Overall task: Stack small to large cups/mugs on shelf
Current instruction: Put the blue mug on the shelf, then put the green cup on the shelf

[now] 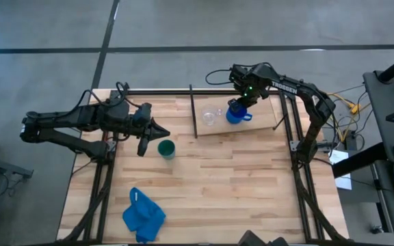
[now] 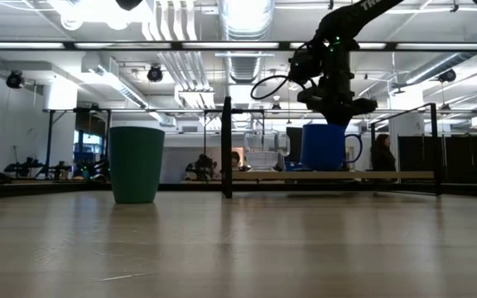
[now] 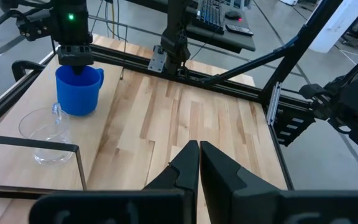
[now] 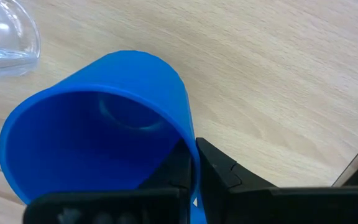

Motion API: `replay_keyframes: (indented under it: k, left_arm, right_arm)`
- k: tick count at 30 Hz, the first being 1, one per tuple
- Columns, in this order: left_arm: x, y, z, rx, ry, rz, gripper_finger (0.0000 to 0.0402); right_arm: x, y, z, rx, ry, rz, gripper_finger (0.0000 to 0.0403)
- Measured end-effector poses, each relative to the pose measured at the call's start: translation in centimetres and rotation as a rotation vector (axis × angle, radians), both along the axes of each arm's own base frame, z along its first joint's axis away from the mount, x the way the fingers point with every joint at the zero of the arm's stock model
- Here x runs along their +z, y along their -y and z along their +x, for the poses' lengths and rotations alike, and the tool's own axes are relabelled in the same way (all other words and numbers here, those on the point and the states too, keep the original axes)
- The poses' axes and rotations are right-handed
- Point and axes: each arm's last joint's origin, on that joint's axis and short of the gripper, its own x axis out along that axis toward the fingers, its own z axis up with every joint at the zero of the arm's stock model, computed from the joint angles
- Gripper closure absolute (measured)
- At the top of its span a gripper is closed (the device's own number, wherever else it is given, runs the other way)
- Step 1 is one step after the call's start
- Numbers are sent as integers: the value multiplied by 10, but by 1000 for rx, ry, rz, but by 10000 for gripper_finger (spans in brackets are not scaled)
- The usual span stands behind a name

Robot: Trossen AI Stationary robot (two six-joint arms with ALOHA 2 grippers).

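Right gripper (image 4: pixel 192 163) is pinching the blue mug (image 1: pixel 236 113) by its rim on the shelf (image 1: pixel 262 123), just beside the glass cup (image 1: pixel 211 116) — placing step, looks like. Next: let go cleanly. Left gripper (image 1: pixel 163 132), fingers together, waits near the green cup (image 1: pixel 166 148) — that's on the table.

Shelf (image 1: pixel 265 123): blue mug (image 1: pixel 236 113) and glass cup (image 1: pixel 211 116) close together at one end, right gripper (image 1: pixel 239 104) over mug rim, far end bare, black upright rod (image 1: pixel 193 111) bordering cup side, green cup (image 1: pixel 166 149) alone on open tabletop (image 1: pixel 238 184).
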Motion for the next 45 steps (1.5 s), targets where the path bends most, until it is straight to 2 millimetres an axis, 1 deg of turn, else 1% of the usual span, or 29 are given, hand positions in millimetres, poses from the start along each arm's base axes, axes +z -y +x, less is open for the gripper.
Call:
replay_keyframes:
  k: [4,16,23,29,33,36,41,45]
  left_arm:
    - [0,0,0,0,0,0,402]
    - [0,0,0,0,0,0,402]
    - [0,0,0,0,0,0,402]
    - [0,0,0,0,0,0,402]
    - [0,0,0,0,0,0,402]
    - [0,0,0,0,0,-1,402]
    - [-1,0,0,4,-6,-9,402]
    - [-6,0,-1,28,-60,-70,402]
  right_arm:
    - [0,0,0,0,1,0,390]
    - [0,0,0,0,3,-3,356]
    - [1,0,0,0,2,-2,353]
    - [10,0,0,0,3,-3,353]
    - [23,0,0,0,5,2,353]
    - [37,-3,-2,2,17,35,353]
    - [69,-12,-4,15,46,101,353]
    - [96,-25,0,61,118,50,353]
